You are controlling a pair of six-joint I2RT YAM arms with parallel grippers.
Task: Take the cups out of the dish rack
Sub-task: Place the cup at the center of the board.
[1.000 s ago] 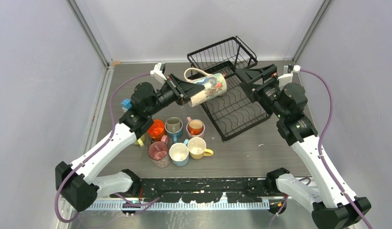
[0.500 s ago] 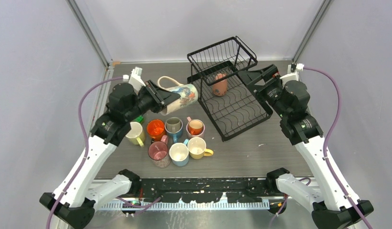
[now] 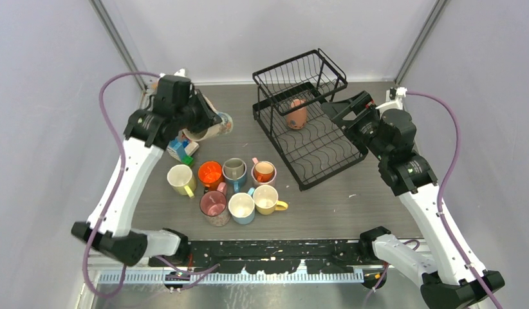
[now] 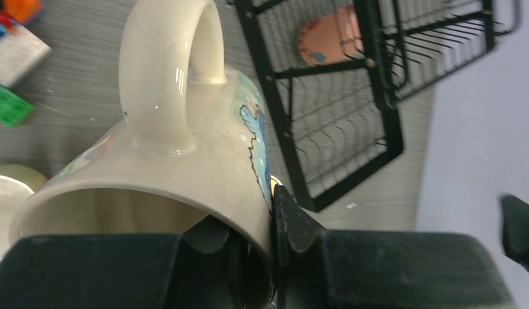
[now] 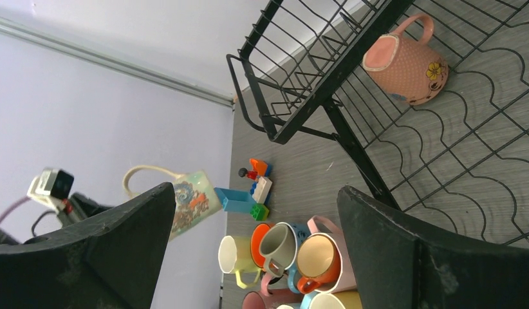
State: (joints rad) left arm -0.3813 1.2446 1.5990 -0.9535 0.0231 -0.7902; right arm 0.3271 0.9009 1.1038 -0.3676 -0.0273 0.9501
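At upper left, the left pincer [image 3: 207,125] gripped a patterned mug [image 4: 204,174] by its rim (set-down among the unloaded cups [image 3: 234,170] seemed next); the right pincer [image 3: 347,106] gaped wide, facing the pink mug [image 3: 296,114] in the rack [image 3: 313,149].

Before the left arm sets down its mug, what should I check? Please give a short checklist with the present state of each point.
1. Left pincer grips the patterned mug by its wall: ok.
2. Bare table under that mug: cannot tell; toy blocks lie close.
3. Right pincer open and empty: ok.
4. Rack emptied: not ok; a pink mug lies on its lower tray.
5. Set-down mugs upright: ok.
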